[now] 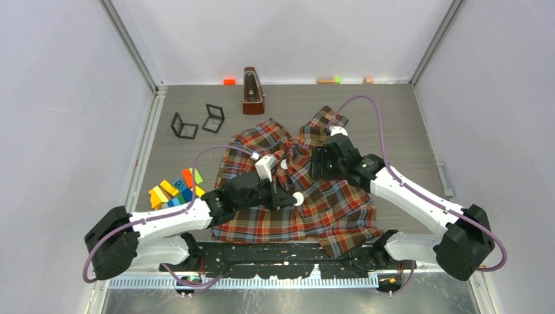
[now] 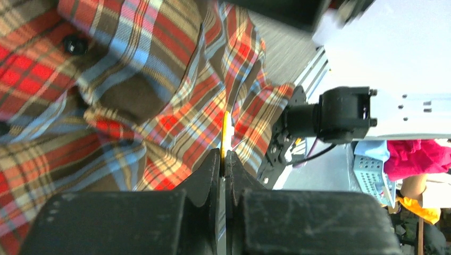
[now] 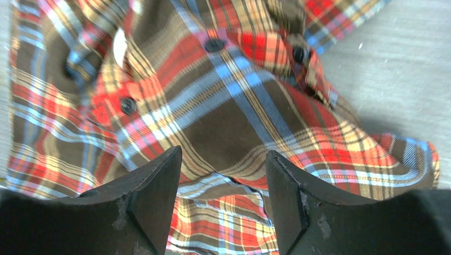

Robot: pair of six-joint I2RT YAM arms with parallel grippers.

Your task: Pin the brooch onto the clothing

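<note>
Brooch [image 2: 226, 130], seemingly a thin yellow sliver, sat clenched in the left pincer [image 2: 223, 158], pointing lengthwise at the shirt [image 2: 133, 79] beyond; right pincer [image 3: 222, 154] gaped.

Plain pale lavender-grey back wall [image 1: 288, 33], with matching left wall [image 1: 59, 118] and right wall [image 1: 497, 98]. Grey wood-grain table [image 1: 393, 111]. A metal post [image 1: 129, 42] stands in the back-left corner and another [image 1: 432, 40] in the back-right. Ribbed aluminium rail [image 1: 262, 281] along the near edge. Light even, soft. Pink cloth [image 2: 420, 156] lies off the table, blurred.
</note>
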